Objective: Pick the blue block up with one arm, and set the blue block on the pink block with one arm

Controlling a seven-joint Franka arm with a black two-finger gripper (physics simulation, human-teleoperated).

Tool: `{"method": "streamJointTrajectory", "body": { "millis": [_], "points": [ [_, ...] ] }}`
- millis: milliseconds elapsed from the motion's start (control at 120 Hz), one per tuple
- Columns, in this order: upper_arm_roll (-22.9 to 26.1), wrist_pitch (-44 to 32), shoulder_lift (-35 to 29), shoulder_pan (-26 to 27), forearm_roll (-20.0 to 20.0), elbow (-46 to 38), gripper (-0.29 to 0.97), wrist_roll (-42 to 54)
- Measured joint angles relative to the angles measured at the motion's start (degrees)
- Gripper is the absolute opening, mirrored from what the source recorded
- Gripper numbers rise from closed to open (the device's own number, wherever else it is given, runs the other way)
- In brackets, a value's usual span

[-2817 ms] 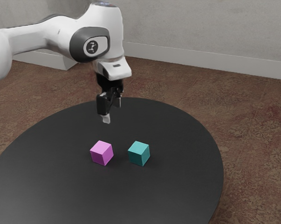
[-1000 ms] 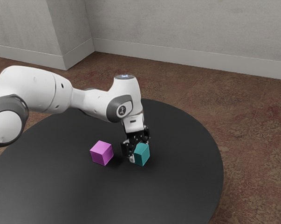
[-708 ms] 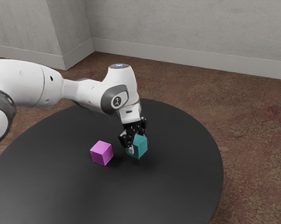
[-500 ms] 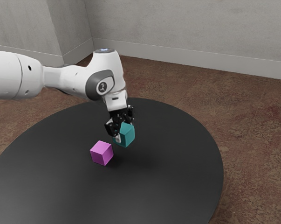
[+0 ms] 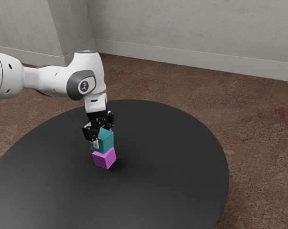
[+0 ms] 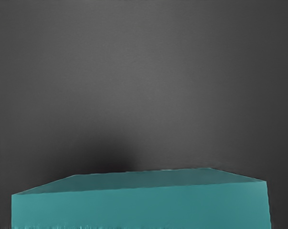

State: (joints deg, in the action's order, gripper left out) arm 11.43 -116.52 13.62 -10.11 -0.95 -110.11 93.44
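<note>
The hand [image 5: 99, 135] grips the blue block [image 5: 106, 140] atop the pink block [image 5: 104, 159] on a round black desk [image 5: 182, 162]; brown floor [image 5: 249, 109] surrounds it.

Two cameras: one wide and from the side, one close and looking down.
The exterior view stands high and well back from the round table [image 5: 182, 162], looking down at a slant across it to the far wall [image 5: 206, 24], with the arm [image 5: 43, 81] at the exterior view's left. The wrist view sits on the gripper [image 5: 98, 135] and faces down, very near (the blue block [image 6: 144, 202] lies right under it), over bare table top. Both views share this block and the dark table surface around it.
</note>
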Motion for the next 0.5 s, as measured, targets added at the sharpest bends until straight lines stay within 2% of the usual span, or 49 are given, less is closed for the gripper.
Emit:
{"method": "streamJointTrajectory", "body": {
  "millis": [208,500],
  "points": [
    [-0.69,-5.10,1.09,-0.87,0.48,-1.28,0.37,1.76],
    [-1.27,-8.56,2.53,-1.03,0.77,-1.34,0.37,3.43]
  ]
}}
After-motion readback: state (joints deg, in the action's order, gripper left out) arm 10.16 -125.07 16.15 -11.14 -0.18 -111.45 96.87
